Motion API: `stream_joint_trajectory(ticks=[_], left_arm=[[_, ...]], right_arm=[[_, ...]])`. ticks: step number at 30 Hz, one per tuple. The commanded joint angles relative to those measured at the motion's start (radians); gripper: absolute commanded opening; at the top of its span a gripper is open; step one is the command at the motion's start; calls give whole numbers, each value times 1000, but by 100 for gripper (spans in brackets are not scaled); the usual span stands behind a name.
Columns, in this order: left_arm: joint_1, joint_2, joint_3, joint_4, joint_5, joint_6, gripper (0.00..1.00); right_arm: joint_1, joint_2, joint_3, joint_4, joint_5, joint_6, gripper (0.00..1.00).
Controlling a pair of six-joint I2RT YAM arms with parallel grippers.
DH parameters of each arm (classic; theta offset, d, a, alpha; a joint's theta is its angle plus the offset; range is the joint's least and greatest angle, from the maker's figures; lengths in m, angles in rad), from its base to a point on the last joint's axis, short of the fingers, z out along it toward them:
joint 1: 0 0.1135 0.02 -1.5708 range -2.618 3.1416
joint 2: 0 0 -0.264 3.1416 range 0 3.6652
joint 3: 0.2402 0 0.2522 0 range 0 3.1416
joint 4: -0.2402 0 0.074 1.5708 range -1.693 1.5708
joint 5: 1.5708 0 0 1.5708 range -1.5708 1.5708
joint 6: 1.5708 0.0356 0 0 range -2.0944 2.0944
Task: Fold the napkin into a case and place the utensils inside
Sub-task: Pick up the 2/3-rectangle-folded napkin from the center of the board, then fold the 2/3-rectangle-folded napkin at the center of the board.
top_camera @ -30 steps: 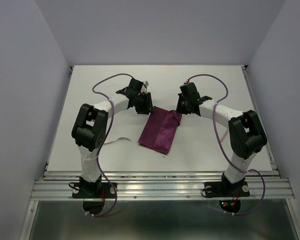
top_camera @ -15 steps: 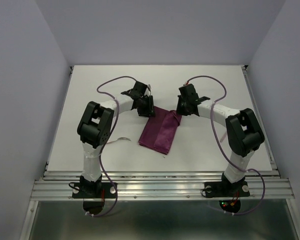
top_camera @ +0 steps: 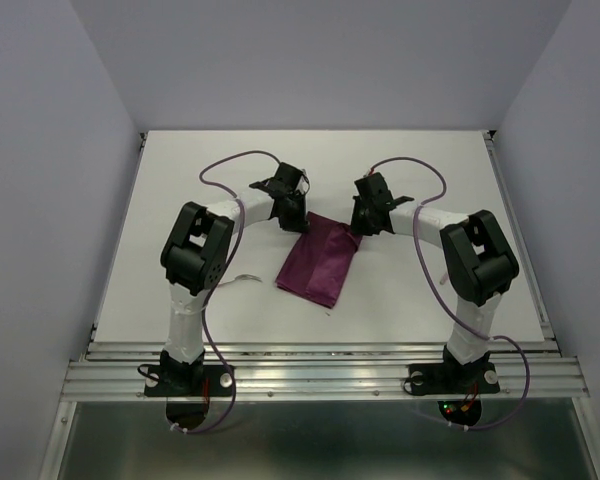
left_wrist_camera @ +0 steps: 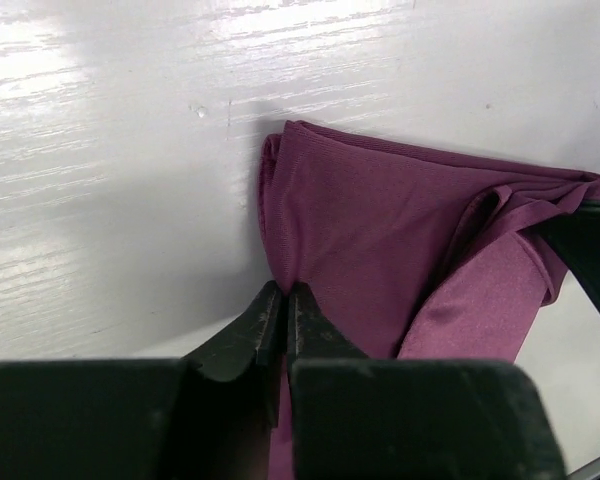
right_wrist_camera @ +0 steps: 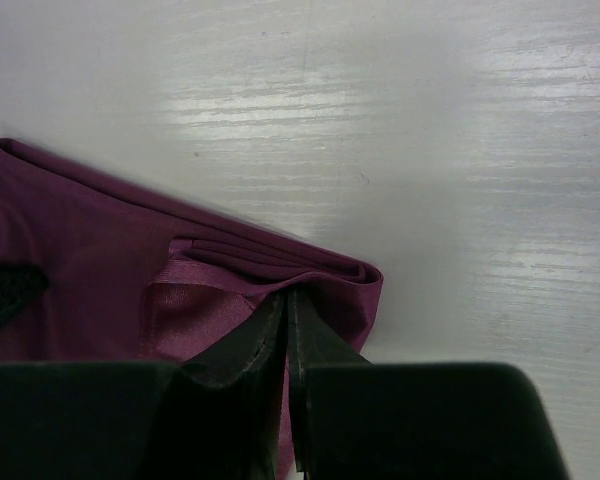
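**A:** How is the surface described?

**B:** A white table [top_camera: 420, 170] is seen. Its top is glossy, and streaks of light and a faint grain are shown in both wrist views. It is closed in by pale lilac walls [top_camera: 320, 60] on the left, right and far sides. A metal rail [top_camera: 320, 370] is run along its near edge, where the two arms are bolted.

**A:** Where is the napkin found?

**B:** The napkin [top_camera: 318, 262] is laid folded near the middle of the table, a little closer to the near edge than to the far one. Its long side is slanted from far right to near left. Layered folds are shown at its far right corner in the right wrist view.

**A:** And the jaws?

**B:** The jaws of the left gripper [left_wrist_camera: 283, 292] are drawn narrow, and the napkin's edge is pinched between them at its far left corner. Those of the right gripper [right_wrist_camera: 286, 298] are likewise pressed together on the far right corner.

**A:** Is anything else noted?

**B:** A slim pale utensil [top_camera: 242, 279] is seen left of the napkin, apart from it, beside the left arm; its kind cannot be told
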Motion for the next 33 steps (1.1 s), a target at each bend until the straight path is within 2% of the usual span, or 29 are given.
stream_joint_trajectory(ticks=[1, 13, 33], left_arm=[[-14, 26, 34, -58, -21, 16, 0], [-24, -101, 23, -17, 74, -32, 0], [-93, -74, 89, 10, 159, -81, 0]], right_arm=[[-1, 14, -20, 8, -6, -3, 9], [-1, 13, -32, 8, -5, 8, 9], [-1, 19, -38, 19, -26, 31, 9]])
